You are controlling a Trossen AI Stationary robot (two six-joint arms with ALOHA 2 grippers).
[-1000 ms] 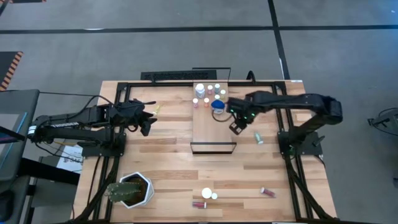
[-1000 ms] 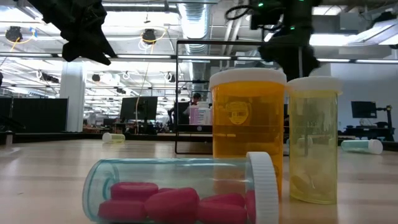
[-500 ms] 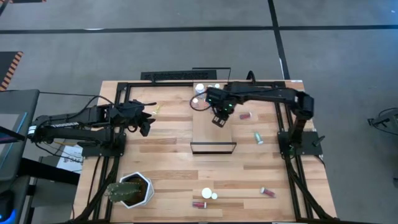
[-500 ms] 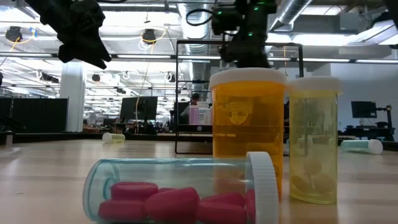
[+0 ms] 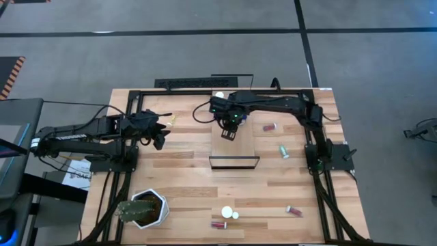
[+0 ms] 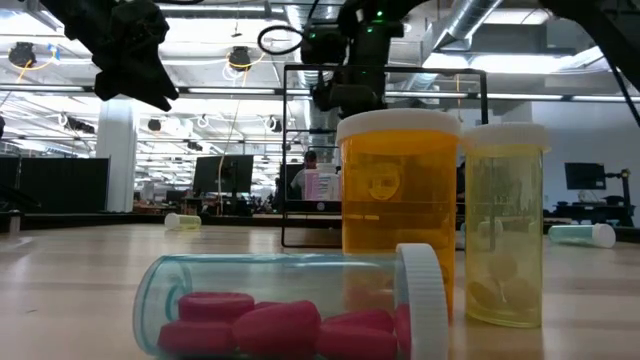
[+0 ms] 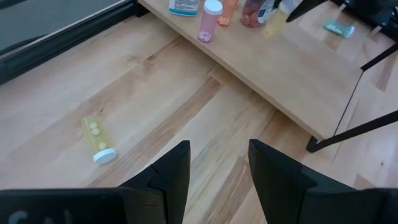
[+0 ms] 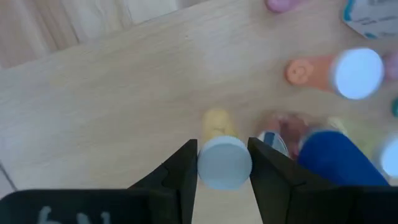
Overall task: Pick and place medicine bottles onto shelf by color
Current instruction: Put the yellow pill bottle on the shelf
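My right gripper [image 5: 229,132] is over the far half of the light-wood shelf [image 5: 235,149], shut on a small yellow bottle with a white cap [image 8: 224,163]. The gripper also shows in the right wrist view [image 8: 224,147]. Beside it on the shelf [image 8: 124,93] stand an orange white-capped bottle [image 8: 336,71], a wider blue bottle [image 8: 329,155] and others. My left gripper [image 5: 161,137] hangs open and empty over the table left of the shelf. In its wrist view [image 7: 217,155] a yellow bottle [image 7: 97,140] lies on its side on the table. My right gripper pinches the yellow bottle at its white cap [image 8: 219,177] between the two fingers, which come from above and point down. The yellow body [image 8: 216,121] points away from the gripper toward the shelf. Whether its base touches the shelf, I cannot tell.
Loose bottles lie on the table: a red one [image 5: 271,126] and a teal one [image 5: 283,152] right of the shelf. Near the front edge are a red one [image 5: 293,210], white-capped ones [image 5: 229,213] and a red one [image 5: 218,224]. A white plant pot [image 5: 147,208] stands front left.
My right gripper has gone toward the table's left edge, from the shelf's right side to over the shelf's left half. Its arm now covers most of the bottles at the shelf's far end.
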